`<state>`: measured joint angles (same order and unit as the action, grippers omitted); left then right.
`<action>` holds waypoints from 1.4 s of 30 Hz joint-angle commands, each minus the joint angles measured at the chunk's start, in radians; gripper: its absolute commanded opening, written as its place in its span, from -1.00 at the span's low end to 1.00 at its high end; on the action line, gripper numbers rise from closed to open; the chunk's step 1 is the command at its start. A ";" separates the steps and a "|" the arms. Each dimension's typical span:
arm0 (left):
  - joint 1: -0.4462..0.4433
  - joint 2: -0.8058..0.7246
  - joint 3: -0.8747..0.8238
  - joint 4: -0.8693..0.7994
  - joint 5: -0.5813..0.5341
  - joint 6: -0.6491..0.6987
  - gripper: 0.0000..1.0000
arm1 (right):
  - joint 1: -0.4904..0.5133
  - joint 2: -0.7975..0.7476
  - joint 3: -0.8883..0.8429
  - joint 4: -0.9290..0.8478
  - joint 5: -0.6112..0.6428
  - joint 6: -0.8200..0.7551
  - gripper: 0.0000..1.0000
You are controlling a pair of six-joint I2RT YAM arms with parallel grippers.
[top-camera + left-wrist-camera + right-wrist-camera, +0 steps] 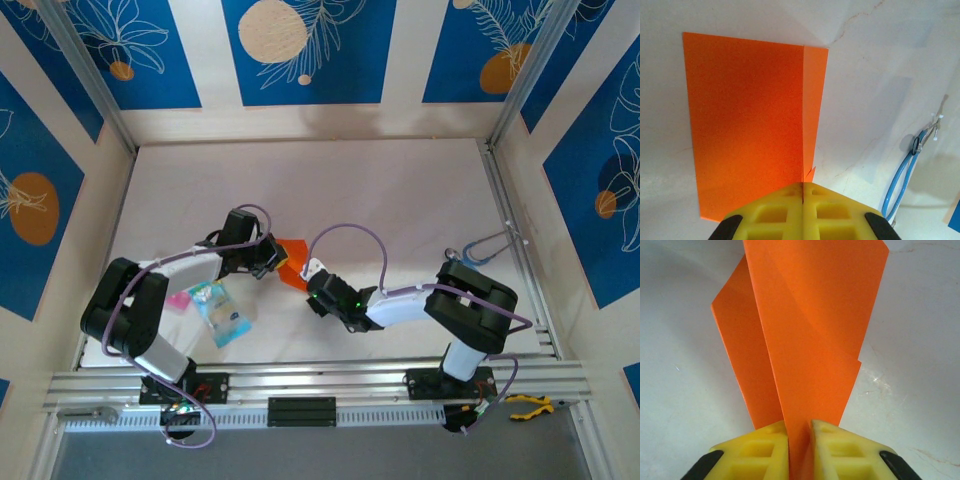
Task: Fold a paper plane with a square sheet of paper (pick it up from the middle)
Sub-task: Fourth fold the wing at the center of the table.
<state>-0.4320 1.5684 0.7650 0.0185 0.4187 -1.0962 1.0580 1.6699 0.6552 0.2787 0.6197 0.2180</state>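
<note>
At the centre of the overhead frame, above the tabletop [400,190], the square sheet of paper [290,263] is partly folded, with the left gripper [802,190] pressed together on one edge and the right gripper [800,427] part open around another.

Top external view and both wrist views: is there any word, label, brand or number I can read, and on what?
No readable text anywhere.
Blue and clear packet: print too small and blurred to read.
Orange paper: plain, no marks.
</note>
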 commanded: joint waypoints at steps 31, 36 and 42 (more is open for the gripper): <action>0.010 -0.002 0.004 0.020 0.023 -0.015 -0.96 | -0.013 0.021 0.054 -0.026 -0.015 0.001 -0.70; 0.010 -0.005 0.006 0.017 0.022 -0.013 -0.96 | -0.015 0.019 0.055 -0.028 -0.020 -0.002 -0.74; 0.011 -0.008 0.009 0.012 0.020 -0.012 -0.91 | -0.026 0.013 0.048 -0.019 -0.048 0.019 -0.84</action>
<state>-0.4320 1.5684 0.7650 0.0216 0.4194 -1.1011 1.0401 1.6794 0.6876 0.2539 0.5968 0.2165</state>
